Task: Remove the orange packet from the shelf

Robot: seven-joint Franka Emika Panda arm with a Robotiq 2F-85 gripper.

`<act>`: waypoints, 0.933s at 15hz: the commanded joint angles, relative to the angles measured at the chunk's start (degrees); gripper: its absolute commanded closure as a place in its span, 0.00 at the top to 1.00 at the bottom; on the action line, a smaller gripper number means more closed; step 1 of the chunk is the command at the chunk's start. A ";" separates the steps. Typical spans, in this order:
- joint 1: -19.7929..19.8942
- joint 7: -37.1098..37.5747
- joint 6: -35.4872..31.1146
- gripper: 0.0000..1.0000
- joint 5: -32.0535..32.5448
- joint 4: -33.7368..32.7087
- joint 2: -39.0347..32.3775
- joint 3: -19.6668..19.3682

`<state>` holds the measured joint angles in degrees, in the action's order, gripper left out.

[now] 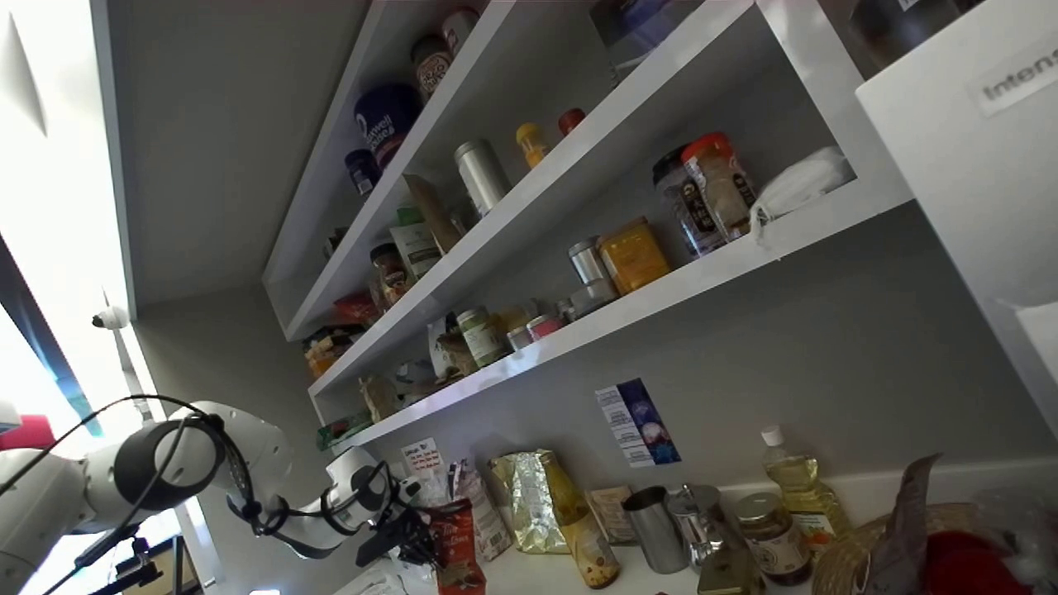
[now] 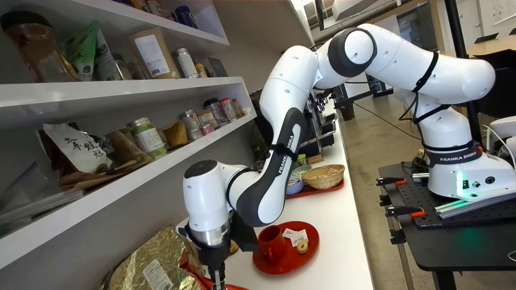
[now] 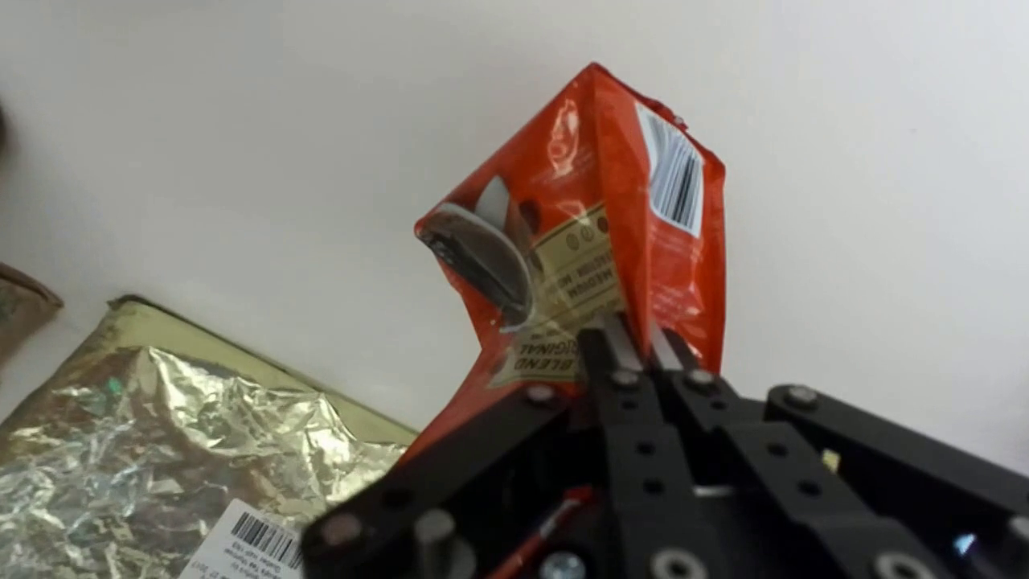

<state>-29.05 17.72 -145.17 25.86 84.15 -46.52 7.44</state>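
Note:
The orange packet point(image 3: 563, 153) is a red-orange bag with a barcode and a cream label. My gripper point(image 3: 639, 342) is shut on a fold of it in the wrist view. The packet also shows in both exterior views, upright in front of the gripper point(image 1: 456, 545) and partly cut off by the lower frame edge beside the gold bag point(image 2: 196, 274). It is below the shelf, over the white counter; I cannot tell whether its bottom touches the counter. The white shelf point(image 1: 529, 357) runs along the grey wall above the arm and holds jars, bags and tins point(image 2: 133, 181).
A gold foil bag point(image 3: 185, 442) stands close to the packet. A bottle point(image 1: 583, 529), a metal pitcher point(image 1: 657, 529) and jars stand further along the counter. A red plate point(image 2: 310, 241) with a red mug point(image 2: 272, 243) is near the wrist. The shelf edge is close above the arm.

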 commanded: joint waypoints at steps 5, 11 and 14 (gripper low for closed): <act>-2.83 -5.77 3.51 0.01 -5.54 -15.59 -8.76 -0.96; -3.72 -4.08 4.44 0.01 -4.18 -15.43 -9.71 -0.36; -3.96 -4.32 4.67 0.01 -4.15 -15.43 -10.26 -0.33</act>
<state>-32.56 14.00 -141.95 21.63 71.06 -55.37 7.12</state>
